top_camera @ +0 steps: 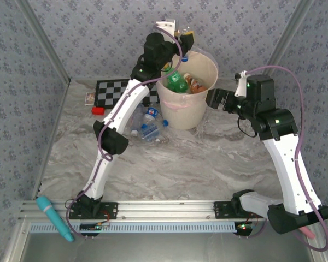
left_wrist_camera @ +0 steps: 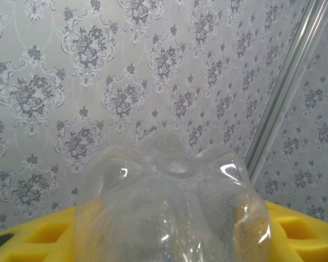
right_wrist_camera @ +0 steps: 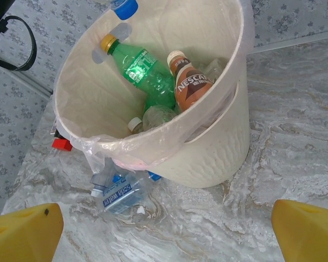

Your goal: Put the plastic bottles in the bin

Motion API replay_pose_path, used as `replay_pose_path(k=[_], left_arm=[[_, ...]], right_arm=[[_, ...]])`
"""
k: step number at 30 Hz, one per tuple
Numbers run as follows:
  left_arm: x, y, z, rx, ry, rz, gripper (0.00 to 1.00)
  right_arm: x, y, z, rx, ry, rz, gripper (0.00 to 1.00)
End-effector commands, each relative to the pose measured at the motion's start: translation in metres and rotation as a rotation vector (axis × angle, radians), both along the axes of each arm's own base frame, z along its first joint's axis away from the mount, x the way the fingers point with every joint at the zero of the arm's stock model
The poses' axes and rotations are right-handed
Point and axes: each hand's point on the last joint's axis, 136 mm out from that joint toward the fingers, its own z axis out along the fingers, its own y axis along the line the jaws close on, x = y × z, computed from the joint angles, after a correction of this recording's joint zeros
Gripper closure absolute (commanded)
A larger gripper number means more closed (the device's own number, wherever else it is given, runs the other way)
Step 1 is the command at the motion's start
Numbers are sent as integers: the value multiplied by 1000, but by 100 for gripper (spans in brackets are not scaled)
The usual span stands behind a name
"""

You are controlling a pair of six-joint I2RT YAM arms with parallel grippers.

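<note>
Top external view, upper centre: left fingers [left_wrist_camera: 303,226] clamp a clear bottle [left_wrist_camera: 172,207] above the bin [top_camera: 195,114] rim. Best to centre it over the opening before letting go. Right fingers [right_wrist_camera: 310,229] spread wide beside the bin; more bottles [top_camera: 148,129] lie on the counter [top_camera: 208,158].

Grey-veined marble table [top_camera: 218,158]. Standing on it, far centre: the cream bin [top_camera: 197,112]. Lying just beside the bin's left foot: a cluster of clear, blue-labelled bottles [top_camera: 148,128]. Far left: 1 checkerboard [top_camera: 112,91], 1 red block [top_camera: 97,110], 1 small card [top_camera: 89,97].
</note>
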Motion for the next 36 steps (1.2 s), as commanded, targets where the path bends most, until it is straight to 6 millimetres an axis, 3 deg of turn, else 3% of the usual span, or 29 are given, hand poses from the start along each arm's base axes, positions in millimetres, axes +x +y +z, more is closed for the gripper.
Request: replay_pose_path(k=[1,16,18,20,26,28,36], left_arm=[[-7,-3,24,-83,-72,-14,56],[-7,-11,18,-97,-62,-45,56],[-9,-12,19,-92,-59,-47,41],[-10,-10,20,-87,-56,-46,12],[-14,-6,27,-67,-63,-34,7],[-16,-5,29,-63,-63,-36,0],[-23,1,38,-45,-58,-29,0]], right_arm=[[-5,-7,14,-6,-31,-18,1],[-7,-9,13,-9,-28,-29,0],[-7,-9,12,-7,-26,-29,1],[-7,-9,13,-6,-28,-29,1],[-7,-9,13,1,-34,-33,1],[-7,-9,13,3,-36,-35,1],[-7,-9,13,15,-42,-35,0]])
